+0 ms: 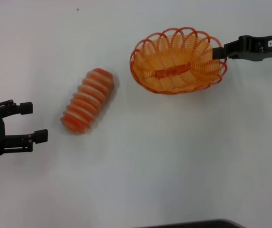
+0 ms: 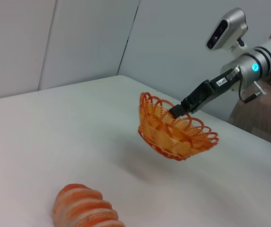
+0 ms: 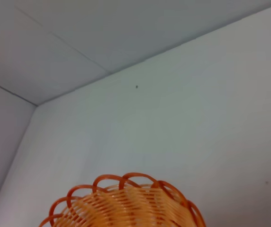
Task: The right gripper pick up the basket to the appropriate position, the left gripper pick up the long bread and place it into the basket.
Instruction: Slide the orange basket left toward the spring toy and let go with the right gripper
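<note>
The orange wire basket (image 1: 178, 61) hangs tilted above the white table at the upper right, empty. My right gripper (image 1: 218, 52) is shut on its right rim; the left wrist view shows the gripper (image 2: 177, 110) holding the basket (image 2: 173, 132) clear of the table. The basket's rim shows in the right wrist view (image 3: 126, 203). The long bread (image 1: 88, 100), orange-red with cream stripes, lies on the table left of the basket; its end shows in the left wrist view (image 2: 85, 210). My left gripper (image 1: 34, 122) is open and empty, left of the bread, not touching it.
The white table (image 1: 164, 161) stretches all around. A dark edge (image 1: 193, 224) shows at the table's near side. Grey wall panels (image 2: 78, 42) stand behind the table, and the right arm's grey-white body (image 2: 263, 56) rises beyond the far edge.
</note>
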Available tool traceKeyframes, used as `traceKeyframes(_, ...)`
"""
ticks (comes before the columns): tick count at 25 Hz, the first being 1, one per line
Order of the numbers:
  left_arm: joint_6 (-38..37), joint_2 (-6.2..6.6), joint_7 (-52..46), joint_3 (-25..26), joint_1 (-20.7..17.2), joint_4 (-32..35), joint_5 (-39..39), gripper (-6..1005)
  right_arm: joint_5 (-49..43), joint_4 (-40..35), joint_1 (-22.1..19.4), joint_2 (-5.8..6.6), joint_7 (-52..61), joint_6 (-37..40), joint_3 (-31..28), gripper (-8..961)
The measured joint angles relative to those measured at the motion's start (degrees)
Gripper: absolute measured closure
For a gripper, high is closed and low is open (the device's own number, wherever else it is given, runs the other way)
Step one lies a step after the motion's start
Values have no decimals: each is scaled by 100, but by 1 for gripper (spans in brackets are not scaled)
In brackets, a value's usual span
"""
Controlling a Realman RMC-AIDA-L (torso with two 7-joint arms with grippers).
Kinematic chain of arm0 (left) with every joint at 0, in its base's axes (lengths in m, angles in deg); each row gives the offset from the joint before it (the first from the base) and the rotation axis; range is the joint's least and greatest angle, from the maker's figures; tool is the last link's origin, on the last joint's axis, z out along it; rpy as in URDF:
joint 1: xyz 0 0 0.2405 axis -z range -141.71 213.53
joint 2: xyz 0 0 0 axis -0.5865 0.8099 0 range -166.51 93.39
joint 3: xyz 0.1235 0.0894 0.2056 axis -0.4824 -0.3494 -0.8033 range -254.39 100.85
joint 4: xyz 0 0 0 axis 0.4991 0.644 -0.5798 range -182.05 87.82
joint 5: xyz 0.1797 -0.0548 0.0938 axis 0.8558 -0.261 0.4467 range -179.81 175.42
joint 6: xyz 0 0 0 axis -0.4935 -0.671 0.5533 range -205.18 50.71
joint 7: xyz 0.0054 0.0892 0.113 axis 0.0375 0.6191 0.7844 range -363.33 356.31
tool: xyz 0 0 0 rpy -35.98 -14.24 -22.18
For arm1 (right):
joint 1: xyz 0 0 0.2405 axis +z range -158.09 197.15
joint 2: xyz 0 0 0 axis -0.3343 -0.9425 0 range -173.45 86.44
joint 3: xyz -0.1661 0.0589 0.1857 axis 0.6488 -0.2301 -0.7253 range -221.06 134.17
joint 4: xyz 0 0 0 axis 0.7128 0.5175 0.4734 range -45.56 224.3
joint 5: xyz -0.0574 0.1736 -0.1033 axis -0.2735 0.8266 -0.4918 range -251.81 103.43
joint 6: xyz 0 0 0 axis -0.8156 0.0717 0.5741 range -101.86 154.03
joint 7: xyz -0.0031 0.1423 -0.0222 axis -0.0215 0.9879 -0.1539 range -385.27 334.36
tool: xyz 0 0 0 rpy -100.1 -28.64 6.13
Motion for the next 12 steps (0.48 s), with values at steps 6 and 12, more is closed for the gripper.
traceKeyframes(6,3,16,0,-2,41,0,3,63,228,353,-134,-126,38,-504,-51,893)
traceKeyframes(12,3,27,0,-2,96,7,119,63,227,670,-166,-162,95,-1081,-52,882)
